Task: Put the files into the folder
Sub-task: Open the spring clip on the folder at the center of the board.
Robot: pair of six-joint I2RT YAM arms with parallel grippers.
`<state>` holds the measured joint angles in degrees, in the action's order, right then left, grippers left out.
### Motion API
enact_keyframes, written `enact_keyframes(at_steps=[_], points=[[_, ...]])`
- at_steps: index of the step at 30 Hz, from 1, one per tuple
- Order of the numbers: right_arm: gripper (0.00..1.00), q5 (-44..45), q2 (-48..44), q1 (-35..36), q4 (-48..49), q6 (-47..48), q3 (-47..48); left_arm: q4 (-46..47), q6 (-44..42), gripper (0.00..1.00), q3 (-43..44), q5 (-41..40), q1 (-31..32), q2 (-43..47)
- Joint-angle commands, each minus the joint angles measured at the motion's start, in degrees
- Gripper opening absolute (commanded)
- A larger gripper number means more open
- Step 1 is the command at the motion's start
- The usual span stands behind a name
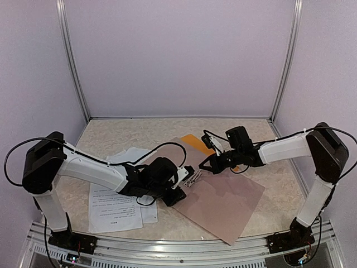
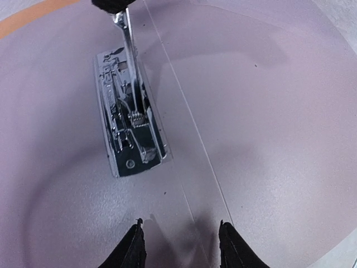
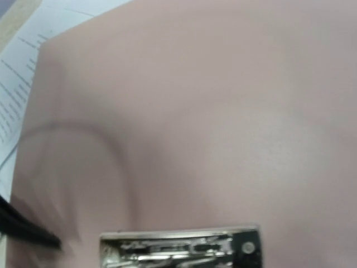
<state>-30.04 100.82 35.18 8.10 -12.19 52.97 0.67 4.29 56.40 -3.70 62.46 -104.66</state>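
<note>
**Left gripper open by the clip**

We see the left gripper (image 2: 181, 245) with its fingers apart and nothing between them. The metal clip (image 2: 129, 125) lies just ahead of it on the pinkish board (image 1: 226, 204). The right gripper (image 1: 204, 164) is closed, its tip at the raised lever (image 2: 127, 39). The folder (image 1: 195, 140) shows orange just beyond the right gripper. The files (image 1: 114, 209) lie behind the left gripper.

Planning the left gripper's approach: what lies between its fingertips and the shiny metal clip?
Only bare pinkish-brown flat board, crossed by a faint crease, between the left gripper and the shiny metal clip. The left wrist view shows it.
</note>
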Motion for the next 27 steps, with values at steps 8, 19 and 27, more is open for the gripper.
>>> enact_keyframes(at_steps=[8,19,27], points=[[0.01,11.5,-6.1,9.3,-11.9,5.7,0.0,-6.7,9.0,0.43,-3.8,-13.8,0.0,10.1],[0.13,17.3,0.1,20.3,-12.5,2.0,4.4,-20.2,21.0,0.44,-5.1,-24.8,-0.9,16.5],[0.54,21.6,-4.5,21.2,-15.7,1.1,5.3,-24.2,25.6,0.55,-6.3,-28.4,-2.9,22.5]])
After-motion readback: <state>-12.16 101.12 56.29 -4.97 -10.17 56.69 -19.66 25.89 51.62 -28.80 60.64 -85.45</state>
